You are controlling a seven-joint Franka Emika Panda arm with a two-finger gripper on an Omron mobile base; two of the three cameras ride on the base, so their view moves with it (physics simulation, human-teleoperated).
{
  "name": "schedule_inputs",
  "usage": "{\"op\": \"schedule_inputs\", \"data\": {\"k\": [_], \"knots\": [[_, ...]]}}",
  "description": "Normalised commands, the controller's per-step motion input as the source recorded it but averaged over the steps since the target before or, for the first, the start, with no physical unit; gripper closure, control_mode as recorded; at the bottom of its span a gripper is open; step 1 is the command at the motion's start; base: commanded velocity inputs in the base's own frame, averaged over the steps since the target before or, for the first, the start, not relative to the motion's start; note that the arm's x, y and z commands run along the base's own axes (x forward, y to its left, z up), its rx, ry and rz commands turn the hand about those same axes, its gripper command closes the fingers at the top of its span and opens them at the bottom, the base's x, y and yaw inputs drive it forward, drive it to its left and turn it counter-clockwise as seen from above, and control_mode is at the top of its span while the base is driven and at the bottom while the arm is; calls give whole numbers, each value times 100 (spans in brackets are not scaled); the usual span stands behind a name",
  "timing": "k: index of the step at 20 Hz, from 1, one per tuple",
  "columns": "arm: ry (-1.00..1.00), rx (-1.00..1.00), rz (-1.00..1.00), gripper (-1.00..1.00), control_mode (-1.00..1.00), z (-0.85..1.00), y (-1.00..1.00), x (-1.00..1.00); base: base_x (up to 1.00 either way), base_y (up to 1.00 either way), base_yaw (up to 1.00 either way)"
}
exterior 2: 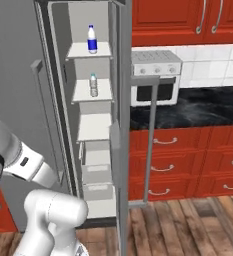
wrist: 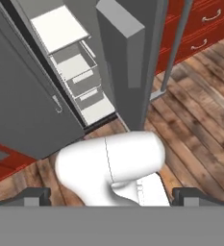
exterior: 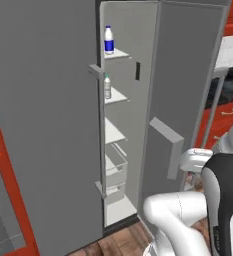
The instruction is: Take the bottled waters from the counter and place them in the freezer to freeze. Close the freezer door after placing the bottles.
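Both bottled waters stand inside the open freezer (exterior: 115,135). The white one with a blue label (exterior: 109,40) (exterior 2: 92,39) is upright on the top shelf. One shelf below stands the clear one (exterior: 107,87) (exterior 2: 93,85). The freezer door (exterior: 183,75) (exterior 2: 122,125) is swung wide open, its long bar handle (exterior 2: 150,140) on the outer side. My gripper (wrist: 114,197) is open with nothing between its fingertips (wrist: 34,197). It hangs low by the door's inner side, where the white hand (exterior: 195,160) shows, and looks down at the freezer's lower drawers (wrist: 77,77) and the wooden floor.
The black marble counter (exterior 2: 198,110) runs to the right of the freezer over red drawers (exterior 2: 188,160), with a white toaster oven (exterior 2: 155,75) on it. A grey door (exterior: 43,125) stands closed to the left of the freezer. Wooden floor (wrist: 195,115) lies in front.
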Motion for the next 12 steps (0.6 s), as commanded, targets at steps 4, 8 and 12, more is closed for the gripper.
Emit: {"op": "schedule_inputs", "data": {"k": [4,8,12], "knots": [[0,0,0,-100,100,0,0,0,1,-40,62],[0,0,0,-100,100,0,0,0,-19,-25,66],[0,0,0,-100,100,0,0,0,-20,-54,36]]}}
